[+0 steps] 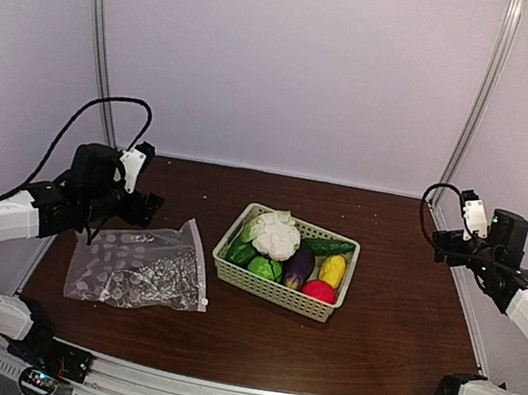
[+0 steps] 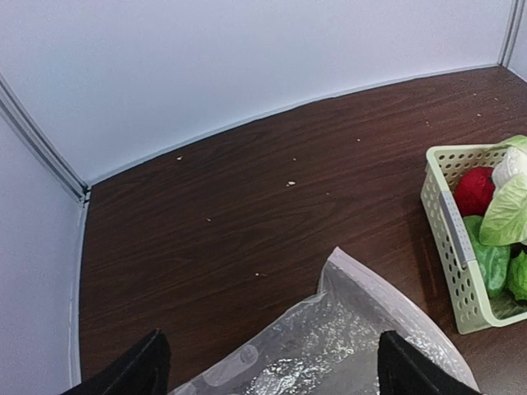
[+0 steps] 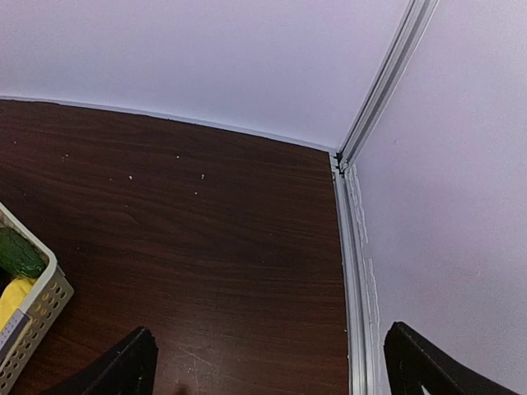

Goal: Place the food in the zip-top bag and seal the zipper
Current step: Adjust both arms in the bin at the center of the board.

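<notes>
The clear zip-top bag (image 1: pixel 139 268) lies flat and empty on the table at the left, its whitish zipper strip (image 1: pixel 198 264) along the right edge. The food sits in a pale green basket (image 1: pixel 269 288): white cauliflower (image 1: pixel 275 233), purple eggplant (image 1: pixel 299 264), green cucumber (image 1: pixel 329 247), green round pieces (image 1: pixel 262 267), a yellow piece (image 1: pixel 333 269), a red-pink ball (image 1: pixel 319 291). My left gripper (image 1: pixel 141 205) is open and empty, hovering well above the bag's far edge; the bag (image 2: pixel 346 346) shows between its fingertips (image 2: pixel 144 366). My right gripper (image 1: pixel 442 245) is open and empty at the far right, apart from the basket.
White walls close in the back and both sides, with metal rails at the corners (image 3: pixel 350 271). The basket's corner (image 3: pixel 33 313) shows at the left of the right wrist view. Bare brown tabletop (image 1: pixel 397 311) lies between the basket and the right arm.
</notes>
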Robot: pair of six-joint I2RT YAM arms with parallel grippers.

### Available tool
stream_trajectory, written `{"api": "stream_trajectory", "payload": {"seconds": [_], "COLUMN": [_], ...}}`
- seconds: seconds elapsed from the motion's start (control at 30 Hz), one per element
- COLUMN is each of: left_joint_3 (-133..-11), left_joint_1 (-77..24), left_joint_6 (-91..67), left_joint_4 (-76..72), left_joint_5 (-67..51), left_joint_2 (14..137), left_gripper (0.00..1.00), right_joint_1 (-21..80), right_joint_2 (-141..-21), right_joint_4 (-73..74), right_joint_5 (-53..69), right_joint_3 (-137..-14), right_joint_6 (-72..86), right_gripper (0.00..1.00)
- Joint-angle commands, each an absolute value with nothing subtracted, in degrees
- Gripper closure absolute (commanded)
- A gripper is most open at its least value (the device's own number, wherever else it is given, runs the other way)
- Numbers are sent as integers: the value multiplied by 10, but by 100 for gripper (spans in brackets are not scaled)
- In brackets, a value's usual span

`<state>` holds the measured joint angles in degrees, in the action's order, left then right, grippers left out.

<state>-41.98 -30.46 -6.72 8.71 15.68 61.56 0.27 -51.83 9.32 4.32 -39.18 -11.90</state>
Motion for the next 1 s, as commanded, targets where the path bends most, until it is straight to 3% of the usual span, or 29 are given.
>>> {"api": "stream_trajectory", "payload": {"seconds": [0.0, 0.17, 0.33, 0.5, 0.67, 0.97], "left_joint_3": [-409, -442, -473, -481, -481, -539], "left_joint_1": [-322, -378, -426, -486, -507, -515], "left_joint_6": [-102, -136, -228, -304, -373, -387], "left_joint_4": [27, 50, 89, 88, 69, 89], "left_joint_5": [73, 24, 9, 24, -18, -31], "left_joint_2": [641, 702, 767, 804, 854, 951], "left_gripper": [13, 19, 26, 40, 28, 26], "right_joint_1": [-5, 11, 28, 64, 131, 194], "right_joint_2": [-502, -532, -660, -811, -945, -1086], "right_joint_4": [104, 106, 134, 139, 166, 221], "right_joint_5": [69, 158, 228, 256, 244, 323], "right_joint_3": [-374, -379, -461, -561, -665, -804], "right_joint_6": [-175, -248, -294, -294, -307, -306], "right_gripper": [2, 1, 21, 28, 34, 39]}}
